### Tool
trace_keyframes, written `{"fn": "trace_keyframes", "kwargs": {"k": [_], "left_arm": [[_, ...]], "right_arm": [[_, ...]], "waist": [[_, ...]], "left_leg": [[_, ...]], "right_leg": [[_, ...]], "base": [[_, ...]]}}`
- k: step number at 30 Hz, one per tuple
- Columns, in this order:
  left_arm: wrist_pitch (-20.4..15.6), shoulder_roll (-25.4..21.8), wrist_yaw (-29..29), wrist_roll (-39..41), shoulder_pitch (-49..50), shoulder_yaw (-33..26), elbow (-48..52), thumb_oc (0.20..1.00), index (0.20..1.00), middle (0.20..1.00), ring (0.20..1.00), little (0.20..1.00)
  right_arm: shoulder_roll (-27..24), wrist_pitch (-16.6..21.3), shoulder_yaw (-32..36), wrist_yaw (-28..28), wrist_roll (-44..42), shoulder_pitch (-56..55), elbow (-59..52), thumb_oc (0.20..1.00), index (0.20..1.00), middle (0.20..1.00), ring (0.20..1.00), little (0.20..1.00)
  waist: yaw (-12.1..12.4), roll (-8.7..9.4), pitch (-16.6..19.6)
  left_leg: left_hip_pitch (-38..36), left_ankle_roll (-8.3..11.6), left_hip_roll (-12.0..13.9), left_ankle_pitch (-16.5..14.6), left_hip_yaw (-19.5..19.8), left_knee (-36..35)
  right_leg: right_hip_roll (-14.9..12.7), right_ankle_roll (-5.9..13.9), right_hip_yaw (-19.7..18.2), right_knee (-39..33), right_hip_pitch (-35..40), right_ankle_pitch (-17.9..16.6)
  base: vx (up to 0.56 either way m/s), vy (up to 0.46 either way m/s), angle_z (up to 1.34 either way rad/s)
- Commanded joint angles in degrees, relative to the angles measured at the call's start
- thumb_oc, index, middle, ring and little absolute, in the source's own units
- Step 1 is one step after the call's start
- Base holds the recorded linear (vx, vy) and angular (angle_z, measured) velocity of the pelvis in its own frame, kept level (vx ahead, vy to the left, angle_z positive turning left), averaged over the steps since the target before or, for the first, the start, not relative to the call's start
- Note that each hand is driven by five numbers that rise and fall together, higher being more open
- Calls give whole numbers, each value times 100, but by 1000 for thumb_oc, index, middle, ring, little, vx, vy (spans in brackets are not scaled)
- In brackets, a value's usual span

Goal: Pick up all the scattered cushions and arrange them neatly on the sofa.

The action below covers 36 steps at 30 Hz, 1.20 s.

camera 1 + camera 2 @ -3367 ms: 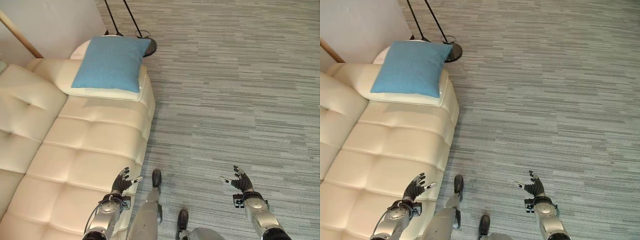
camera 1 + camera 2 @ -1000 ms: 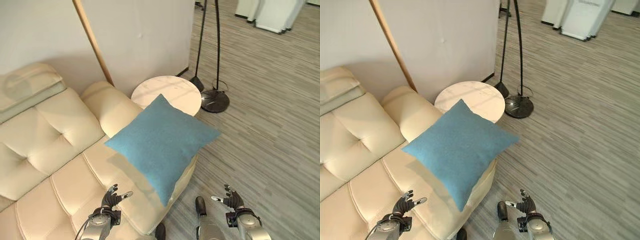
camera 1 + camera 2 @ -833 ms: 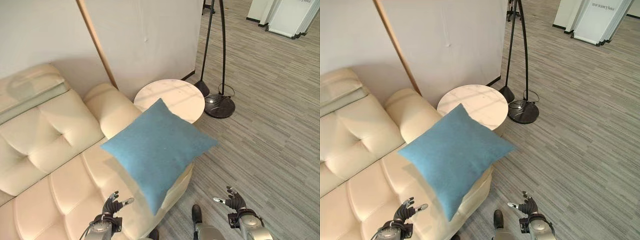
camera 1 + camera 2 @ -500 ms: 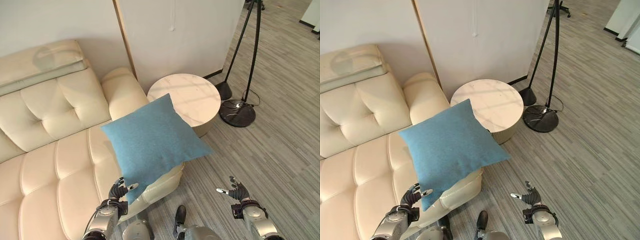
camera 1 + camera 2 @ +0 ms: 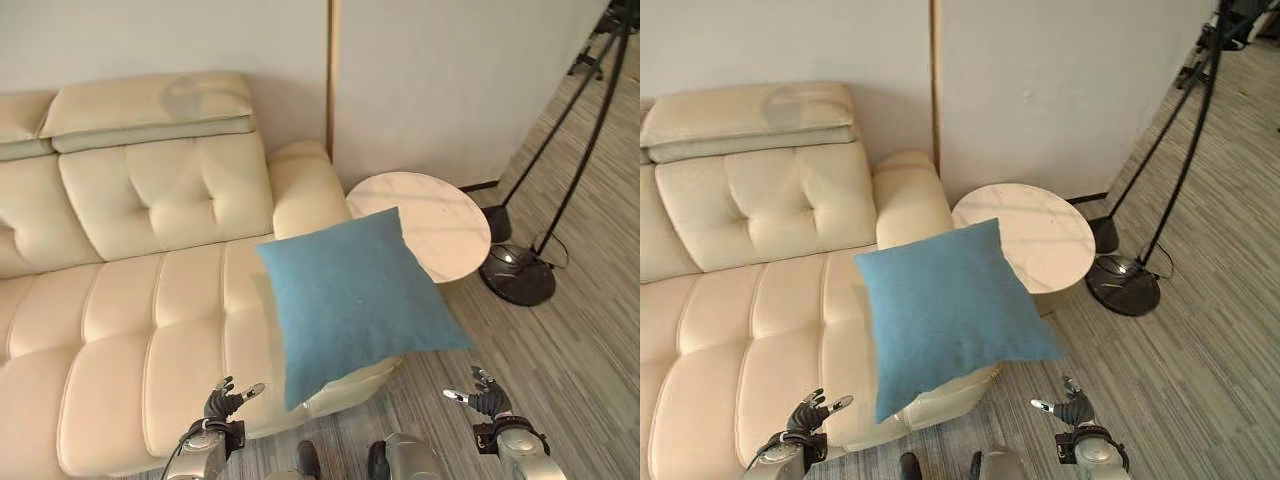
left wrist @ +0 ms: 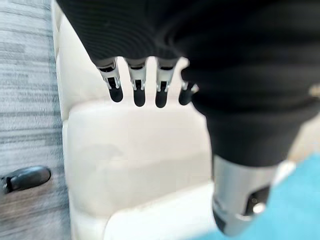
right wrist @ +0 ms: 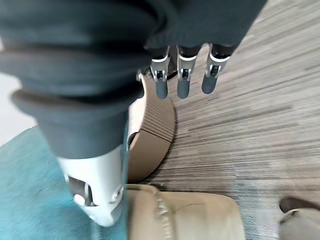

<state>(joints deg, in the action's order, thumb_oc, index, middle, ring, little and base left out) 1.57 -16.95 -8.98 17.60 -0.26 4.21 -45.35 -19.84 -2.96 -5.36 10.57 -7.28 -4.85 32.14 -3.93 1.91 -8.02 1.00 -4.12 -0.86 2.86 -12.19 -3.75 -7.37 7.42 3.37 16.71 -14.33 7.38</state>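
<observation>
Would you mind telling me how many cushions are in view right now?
1: a blue cushion lies on the cream sofa's end by the round side table. Others may be outside the views.

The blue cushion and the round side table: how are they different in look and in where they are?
The blue cushion is square, soft cloth; the round side table has a pale marbled top. The cushion lies tilted on the sofa end, overhanging its front edge; the table stands on the floor beside the armrest. Both sit at the sofa's same end.

I see one blue square cushion [image 5: 355,297] lying tilted, corner-up, over the end of the cream tufted sofa [image 5: 130,310], on top of its armrest, with its lower corners hanging past the seat's front edge.
</observation>
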Motion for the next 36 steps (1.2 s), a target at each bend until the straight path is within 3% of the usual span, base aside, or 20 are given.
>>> {"fn": "trace_keyframes", "kwargs": {"k": [1,3,4,12,16,21,23,28,36], "left_arm": [[-266,-357,-22,94,-287,-57,64,1000,1000,1000,1000,1000],[-275,-456,-44,96,-388,-134,31,1000,1000,1000,1000,1000],[-302,-575,-6,23,-527,-163,-107,1000,1000,1000,1000,1000],[-291,-609,-35,89,-805,-32,60,1000,1000,1000,1000,1000],[-244,-463,-155,226,-1195,278,16,1000,1000,1000,1000,1000],[-211,-222,-240,337,-1542,488,-262,1000,1000,1000,1000,1000],[-223,3,-332,492,-1798,636,-447,1000,1000,1000,1000,1000],[-261,263,-407,652,-2013,870,-519,1000,1000,1000,1000,1000],[-530,877,-388,1730,-2371,1342,-262,1000,1000,1000,1000,1000]], "right_arm": [[-329,153,295,254,41,271,-82,1000,1000,1000,1000,1000],[-522,147,383,309,65,394,-165,1000,1000,1000,1000,1000],[-847,169,466,303,122,545,-370,1000,1000,1000,1000,1000],[-1029,119,153,137,225,776,-785,1000,1000,1000,1000,1000],[-733,80,-376,162,-15,1236,-872,1000,1000,1000,1000,1000],[-156,182,-809,208,-471,1593,-1006,1000,1000,1000,1000,1000],[225,228,-1274,182,-631,1816,-1190,1000,1000,1000,1000,1000],[555,239,-1774,183,-816,2137,-1252,1000,1000,1000,1000,1000],[1019,460,-2475,162,-1589,2638,-1307,1000,1000,1000,1000,1000]], "waist": [[-35,218,-125],[3,337,-79],[7,366,82],[-8,358,158],[-4,381,83],[-1,420,-69],[19,423,-242],[60,423,-411],[165,529,-743]], "left_leg": [[-181,476,277,-406,251,-49],[-212,515,294,-404,236,-68],[-236,568,375,-407,162,-120],[-272,675,487,-433,246,-125],[-158,721,530,-397,260,-125],[64,721,551,-343,255,-125],[285,722,552,-281,259,-125],[499,723,544,-186,268,-125],[770,745,524,-49,306,-125]], "right_leg": [[-1,180,-196,-1268,810,-376],[10,205,-163,-1422,887,-576],[28,195,-127,-1686,1014,-673],[85,133,58,-2013,1286,-669],[118,113,107,-2102,1223,-708],[143,93,58,-2111,998,-750],[153,81,40,-2097,751,-802],[140,58,15,-2049,519,-853],[104,19,45,-1931,222,-916]], "base": [[125,-124,60],[146,-168,58],[157,-163,24],[103,-67,-7],[35,-13,-1],[-52,3,-1],[-114,19,2],[-55,23,0],[-54,5,1]]}}
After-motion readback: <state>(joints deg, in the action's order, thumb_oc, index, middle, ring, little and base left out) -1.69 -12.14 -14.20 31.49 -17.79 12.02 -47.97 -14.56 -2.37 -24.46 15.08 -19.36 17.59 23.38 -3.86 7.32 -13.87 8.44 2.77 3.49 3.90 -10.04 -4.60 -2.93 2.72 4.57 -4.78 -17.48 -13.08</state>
